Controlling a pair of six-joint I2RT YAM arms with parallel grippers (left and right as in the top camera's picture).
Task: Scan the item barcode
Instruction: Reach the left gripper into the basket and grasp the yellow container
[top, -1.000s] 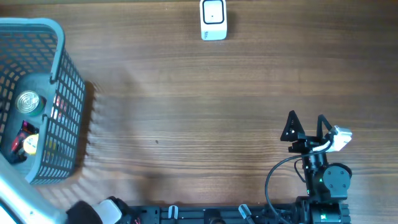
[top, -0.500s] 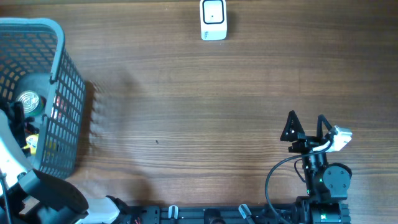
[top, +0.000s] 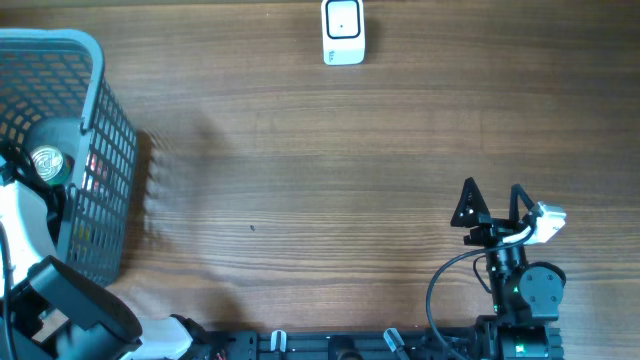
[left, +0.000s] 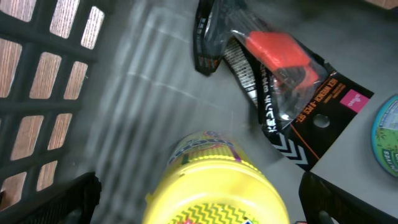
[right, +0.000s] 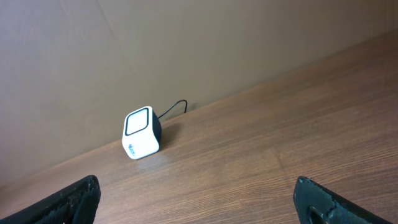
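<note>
Hovering open above yellow container (left: 214, 177) inside basket (left: 43, 93): left end effector (left: 205, 202).

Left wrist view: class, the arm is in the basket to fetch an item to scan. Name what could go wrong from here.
1. The open left claw hangs over the yellow round plastic tub; its curved side could slip out when squeezed.
2. The black-and-orange blister pack lies close beside it, so a finger might snag it.
3. The grey mesh basket wall is near and could be knocked.

Black pointed right tool (top: 492, 187), looping black cable (top: 437, 283), white-and-black left arm (top: 25, 235).
</note>
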